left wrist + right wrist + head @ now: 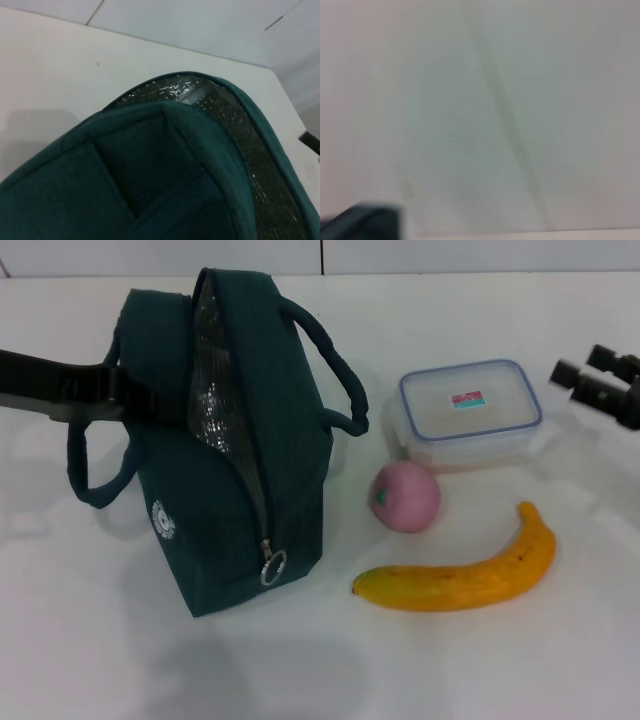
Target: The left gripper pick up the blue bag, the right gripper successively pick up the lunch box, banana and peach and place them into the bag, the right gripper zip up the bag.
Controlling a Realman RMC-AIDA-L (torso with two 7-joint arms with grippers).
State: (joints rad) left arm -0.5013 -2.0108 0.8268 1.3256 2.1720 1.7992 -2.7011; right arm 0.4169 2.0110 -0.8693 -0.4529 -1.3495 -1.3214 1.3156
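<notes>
The dark blue-green bag (215,510) stands on the white table (480,670) at the left, its zipper open and its silver lining (212,390) showing. My left gripper (118,390) reaches in from the left and is shut on the bag's far side by a handle. The left wrist view shows the bag (150,170) close up. The clear lunch box with a blue-rimmed lid (470,412), the pink peach (406,496) and the banana (470,575) lie to the right of the bag. My right gripper (585,365) is open at the right edge, beside the lunch box.
The zipper pull ring (273,567) hangs at the bag's near end. Two looped handles stick out, one on the left (85,470) and one on the right (335,370). The right wrist view shows a blurred pale surface and a dark blurred thing at the lower left corner.
</notes>
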